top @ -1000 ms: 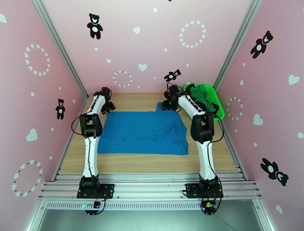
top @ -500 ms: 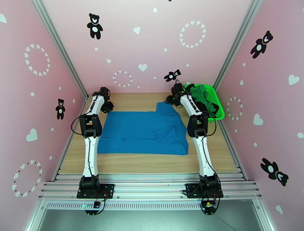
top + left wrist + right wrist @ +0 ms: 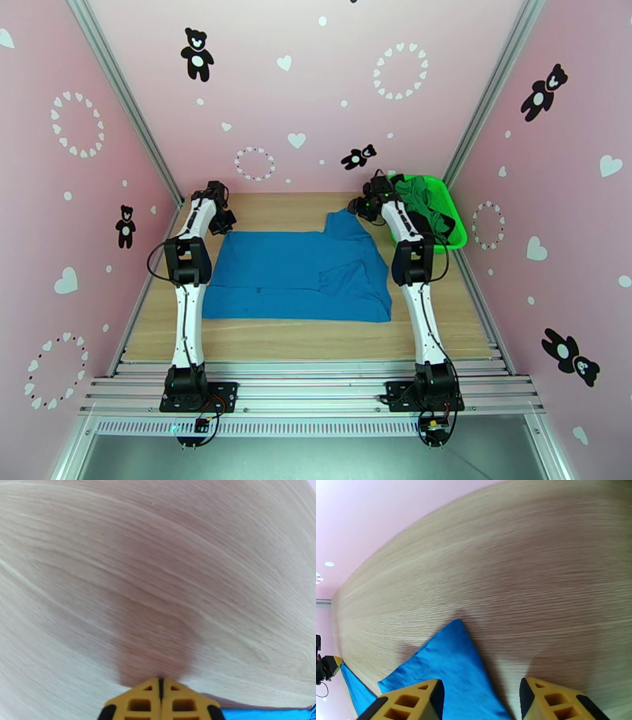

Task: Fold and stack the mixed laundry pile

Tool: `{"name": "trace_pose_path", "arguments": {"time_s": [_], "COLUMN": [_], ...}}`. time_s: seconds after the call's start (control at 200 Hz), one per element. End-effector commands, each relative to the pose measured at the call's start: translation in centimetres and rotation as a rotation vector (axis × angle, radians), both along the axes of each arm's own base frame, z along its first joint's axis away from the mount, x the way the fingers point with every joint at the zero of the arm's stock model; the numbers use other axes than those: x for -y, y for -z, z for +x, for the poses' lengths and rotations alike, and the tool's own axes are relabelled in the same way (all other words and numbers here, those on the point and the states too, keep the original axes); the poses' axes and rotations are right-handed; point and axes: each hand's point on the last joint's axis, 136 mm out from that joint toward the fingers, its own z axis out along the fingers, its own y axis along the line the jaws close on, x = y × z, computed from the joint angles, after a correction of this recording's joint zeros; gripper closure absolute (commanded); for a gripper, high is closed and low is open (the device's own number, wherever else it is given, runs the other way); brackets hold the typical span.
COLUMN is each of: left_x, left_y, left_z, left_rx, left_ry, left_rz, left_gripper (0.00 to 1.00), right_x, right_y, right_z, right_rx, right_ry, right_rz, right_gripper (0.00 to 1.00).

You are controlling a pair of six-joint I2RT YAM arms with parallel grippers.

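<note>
A blue T-shirt (image 3: pixel 296 272) lies spread almost flat at the centre of a pale wooden table (image 3: pixel 316 335), with one sleeve folded in over its body towards 4 o'clock. It looks light, limp and thin. It would sag and crease if lifted by its middle, so the hems and corners seem the best places to grasp it. At its 10 o'clock corner, the left gripper (image 3: pixel 223 223) has its jaws pressed tight together. I cannot tell whether cloth is pinched between them. At 1 o'clock, the right gripper (image 3: pixel 481 693) stands with its jaws apart, straddling a point of blue fabric. Further out, at 2 o'clock on the table, a mesh basket (image 3: pixel 454 229) holds a crumpled green garment (image 3: pixel 416 193) and a black garment (image 3: pixel 433 223).
</note>
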Motion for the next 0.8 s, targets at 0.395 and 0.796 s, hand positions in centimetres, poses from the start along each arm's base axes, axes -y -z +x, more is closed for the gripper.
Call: {"name": "trace_pose_path", "arguments": {"time_s": [0.395,0.796], "left_x": [5.1,5.1], "left_y": [4.7,-2.4], "left_z": [-2.0,0.5], "left_rx": [-0.097,0.119], "left_ry": [0.085,0.103], "left_rz": [-0.114,-0.094], "left_gripper": [1.00,1.00], "right_x": [-2.8,-0.1], "right_y": [5.0,-10.0], "right_z": [-2.7,-0.4], "right_rx": [-0.122,0.168], "right_ry": [-0.034,-0.039], "right_rz": [-0.082,-0.125], "right_gripper": [1.00,1.00]}}
